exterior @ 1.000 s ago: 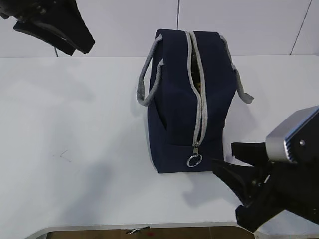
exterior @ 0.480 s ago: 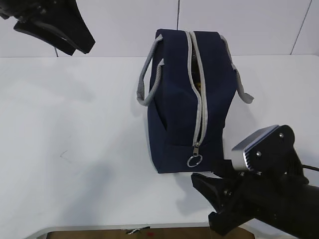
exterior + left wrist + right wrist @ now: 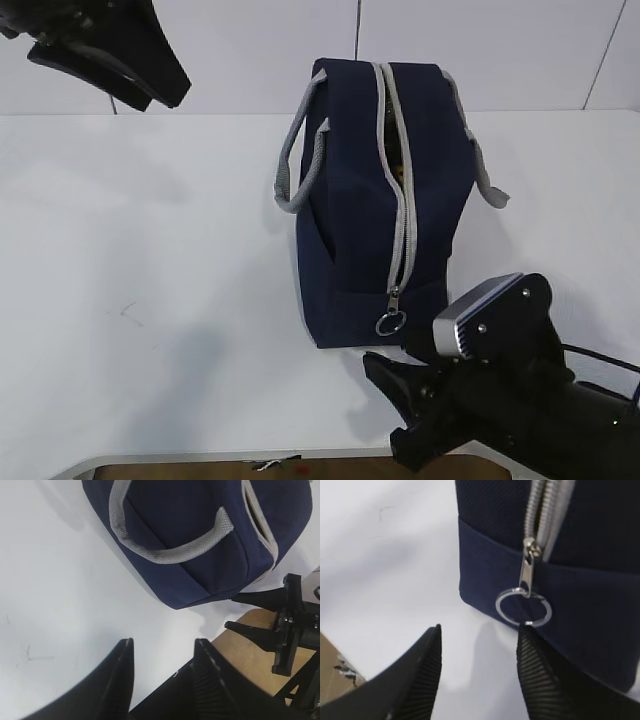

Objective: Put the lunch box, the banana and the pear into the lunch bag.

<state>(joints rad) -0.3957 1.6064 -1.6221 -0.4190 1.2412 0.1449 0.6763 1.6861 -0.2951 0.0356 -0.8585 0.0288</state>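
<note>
Bag (image 3: pixel 380 200) of soft navy fabric stands on worktop (image 3: pixel 150 280) just ahead of right pincer (image 3: pixel 480 670), whose jaws are released, empty. Prob light, floppy; best hold is thin, slippery ring pull (image 3: pixel 523 606), just above right jaw tip.

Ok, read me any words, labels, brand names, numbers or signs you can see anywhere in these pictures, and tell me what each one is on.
None: no readable text shows in any view.
The lunch bag: plain navy fabric with grey handles and zipper, no label on the sides in view.
The ring pull: bare metal, no marking.
The table: only faint scratches, no writing.
The right gripper and left gripper: black, no lettering.
</note>
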